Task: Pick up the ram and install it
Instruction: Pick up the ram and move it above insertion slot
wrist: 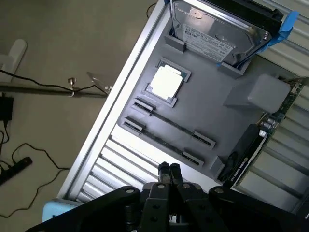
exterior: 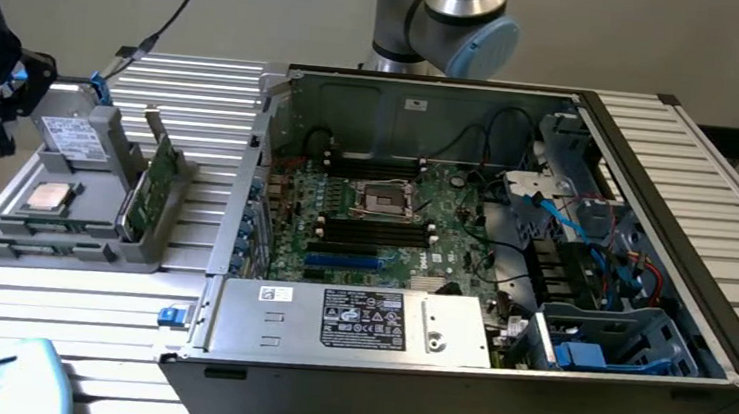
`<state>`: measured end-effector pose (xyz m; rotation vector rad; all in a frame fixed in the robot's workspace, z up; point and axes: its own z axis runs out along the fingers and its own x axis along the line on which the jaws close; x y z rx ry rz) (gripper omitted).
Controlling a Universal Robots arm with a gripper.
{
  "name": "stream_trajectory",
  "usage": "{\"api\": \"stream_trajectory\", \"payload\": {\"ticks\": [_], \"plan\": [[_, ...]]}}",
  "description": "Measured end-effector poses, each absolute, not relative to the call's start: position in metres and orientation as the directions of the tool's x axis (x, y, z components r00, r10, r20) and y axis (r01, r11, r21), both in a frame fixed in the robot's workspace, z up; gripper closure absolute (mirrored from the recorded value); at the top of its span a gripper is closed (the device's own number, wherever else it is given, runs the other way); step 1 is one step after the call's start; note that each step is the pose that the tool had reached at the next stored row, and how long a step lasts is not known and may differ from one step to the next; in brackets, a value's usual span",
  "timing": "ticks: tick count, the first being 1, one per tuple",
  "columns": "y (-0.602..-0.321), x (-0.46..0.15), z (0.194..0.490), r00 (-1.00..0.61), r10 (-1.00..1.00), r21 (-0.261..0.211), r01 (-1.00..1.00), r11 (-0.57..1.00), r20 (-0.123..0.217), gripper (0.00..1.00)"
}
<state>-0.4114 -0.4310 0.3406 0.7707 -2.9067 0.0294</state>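
Hovering over the grey tray (wrist: 212,96) on the worktop (wrist: 123,162), the hand (wrist: 169,168) is clenched, empty; the ram (wrist: 171,124) seems to stand edge-on between tray clips; likely light, stiff, fragile; best pinched across its flat faces mid-length.
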Motion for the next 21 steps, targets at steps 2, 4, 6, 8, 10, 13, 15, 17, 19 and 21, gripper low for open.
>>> {"api": "stream_trajectory", "payload": {"ticks": [2,4,6,8,10,13,15,17,19,21], "plan": [[-0.431,-0.4114,0.3403,-0.841,-0.523,0.015,-0.526,0.85,0.134,0.89],[-0.431,-0.4115,0.3399,-0.822,-0.553,0.015,-0.556,0.831,0.134,0.89],[-0.431,-0.4114,0.3396,-0.802,-0.582,0.016,-0.586,0.81,0.134,0.89],[-0.431,-0.4115,0.3394,-0.78,-0.611,0.016,-0.615,0.788,0.134,0.89],[-0.431,-0.4115,0.3391,-0.757,-0.64,0.016,-0.644,0.765,0.134,0.89],[-0.431,-0.4115,0.3388,-0.721,-0.68,0.017,-0.684,0.729,0.133,0.89],[-0.431,-0.4115,0.3385,-0.695,-0.707,0.018,-0.711,0.703,0.132,0.89],[-0.431,-0.4114,0.3383,-0.669,-0.731,0.02,-0.736,0.677,0.131,0.89],[-0.431,-0.4114,0.3379,-0.642,-0.756,0.021,-0.76,0.65,0.128,0.89],[-0.431,-0.4114,0.3376,-0.614,-0.779,0.024,-0.783,0.621,0.126,0.89]]}}
